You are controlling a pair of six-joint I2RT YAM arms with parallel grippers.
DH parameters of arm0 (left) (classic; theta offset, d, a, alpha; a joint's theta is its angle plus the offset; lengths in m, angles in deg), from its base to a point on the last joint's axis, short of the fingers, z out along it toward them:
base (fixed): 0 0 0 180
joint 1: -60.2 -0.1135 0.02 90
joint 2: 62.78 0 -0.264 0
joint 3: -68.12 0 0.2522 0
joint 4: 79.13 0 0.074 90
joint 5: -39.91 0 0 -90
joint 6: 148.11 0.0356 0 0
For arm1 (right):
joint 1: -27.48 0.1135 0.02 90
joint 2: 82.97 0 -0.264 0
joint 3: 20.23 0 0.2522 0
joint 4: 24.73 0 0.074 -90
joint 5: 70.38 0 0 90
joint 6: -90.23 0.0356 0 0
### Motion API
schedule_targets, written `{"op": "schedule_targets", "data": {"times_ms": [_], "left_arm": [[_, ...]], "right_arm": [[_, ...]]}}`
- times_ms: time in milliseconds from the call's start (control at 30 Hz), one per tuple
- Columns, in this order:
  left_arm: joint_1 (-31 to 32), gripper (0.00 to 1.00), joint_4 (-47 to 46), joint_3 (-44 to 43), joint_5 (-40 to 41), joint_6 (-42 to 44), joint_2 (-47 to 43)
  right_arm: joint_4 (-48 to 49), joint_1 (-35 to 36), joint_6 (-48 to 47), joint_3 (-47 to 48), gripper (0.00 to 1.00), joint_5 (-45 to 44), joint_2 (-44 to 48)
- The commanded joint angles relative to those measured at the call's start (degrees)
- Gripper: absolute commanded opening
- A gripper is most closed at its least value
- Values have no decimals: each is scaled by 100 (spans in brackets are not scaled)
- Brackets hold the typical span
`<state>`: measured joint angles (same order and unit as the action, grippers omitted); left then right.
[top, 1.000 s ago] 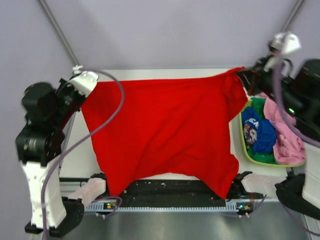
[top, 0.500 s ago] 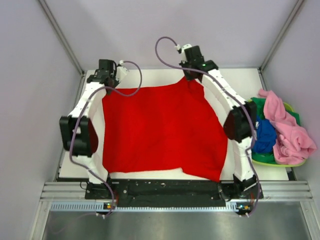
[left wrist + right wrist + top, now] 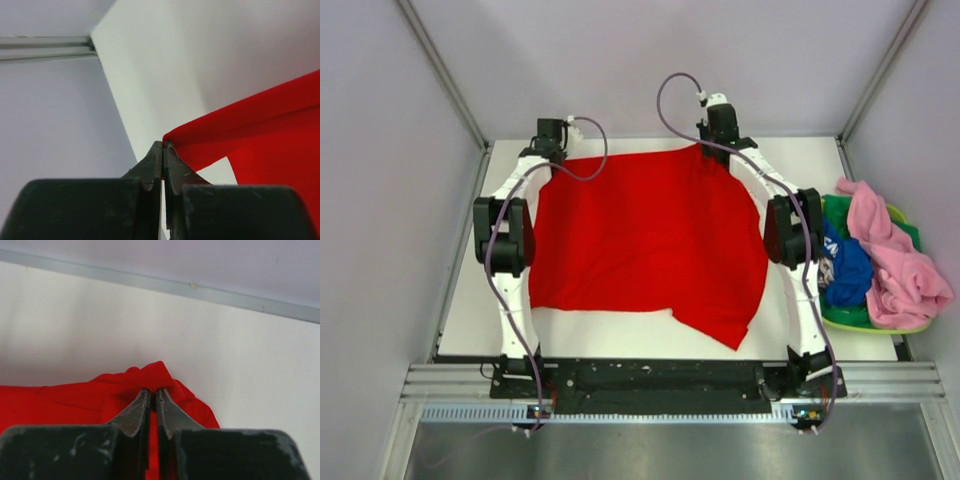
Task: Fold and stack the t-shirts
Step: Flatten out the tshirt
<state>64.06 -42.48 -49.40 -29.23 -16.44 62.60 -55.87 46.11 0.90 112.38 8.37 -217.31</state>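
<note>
1. White worktop sat inside a pale-walled booth, with both arms stretched out toward its far edge.
2. Left jaws were clamped together on the far-left corner of the red t-shirt. The left wrist view showed a pinch of red cloth right at the tips.
3. That shirt lay spread mostly flat across the middle of the worktop, no print showing, and its near-right corner hung down toward the front edge.
4. Right jaws were pinched tight on the far-right corner, with the fabric bunched up around the tips.
5. Off to the right, a lime-green basket sat at the worktop's edge. It held a blue t-shirt, a pink t-shirt draped over the rim, and some dark green cloth at the back.
</note>
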Motion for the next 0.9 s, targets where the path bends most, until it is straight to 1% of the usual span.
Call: {"op": "schedule_targets", "data": {"times_ms": [0, 33, 67, 100, 133, 167, 200, 267, 300, 333, 367, 433, 467, 500, 533, 567, 633, 700, 767, 867], "left_arm": [[-78, 0, -875, -591, 585, -36, 275], [-87, 0, -848, -749, 638, -54, 407], [-96, 8, -796, -907, 682, -97, 512], [-104, 29, -708, -1100, 717, -141, 635], [-113, 49, -594, -1259, 778, -220, 732], [-131, 68, -454, -1434, 753, -351, 768], [-157, 78, -226, -1575, 631, -500, 742], [-210, 87, 204, -1612, 35, -843, 436], [-253, 89, 398, -1507, -377, -984, 147], [-280, 89, 522, -1289, -738, -1046, -151], [-298, 89, 645, -956, -1159, -1029, -555], [-289, 89, 751, -87, -1854, -697, -1407], [-280, 89, 873, 344, -2258, -452, -1872], [-280, 88, 1014, 835, -2488, -214, -2251], [-289, 86, 1259, 1423, -2725, 180, -2777], [-289, 85, 1566, 1812, -2893, 523, -3156], [-289, 82, 2268, 2638, -3070, 1217, -3764], [-289, 80, 2701, 3534, -3027, 1868, -4300], [-289, 80, 2685, 4535, -2764, 2466, -4819], [-289, 80, 2361, 5776, -2439, 2942, -5470]], "right_arm": [[1009, -114, 83, 304, 0, 237, 76], [896, -132, 144, 488, 16, 298, -56], [712, -167, 214, 708, 35, 359, -153], [423, -219, 293, 893, 55, 403, -188], [168, -255, 355, 1034, 69, 447, -163], [-122, -281, 399, 1070, 80, 483, -75], [-394, -325, 434, 1036, 88, 518, 108], [-948, -334, 443, 747, 96, 492, 652], [-1177, -343, 469, 449, 99, 509, 1029], [-1397, -334, 522, 98, 99, 527, 1398], [-1547, -334, 609, -436, 99, 579, 1872], [-1671, -325, 785, -1596, 98, 807, 2804], [-1706, -325, 925, -2254, 97, 973, 3278], [-1785, -299, 1040, -2939, 95, 1097, 3692], [-1855, -264, 1180, -3503, 90, 1107, 4122], [-1908, -203, 1321, -4031, 86, 1255, 4553], [-2136, -1, 1567, -4858, 77, 1257, 5257], [-2522, 306, 1865, -5439, 73, 925, 5803], [-2944, 640, 2181, -5871, 70, 651, 6234], [-3235, 1106, 2735, -6451, 70, 834, 6596]]}}
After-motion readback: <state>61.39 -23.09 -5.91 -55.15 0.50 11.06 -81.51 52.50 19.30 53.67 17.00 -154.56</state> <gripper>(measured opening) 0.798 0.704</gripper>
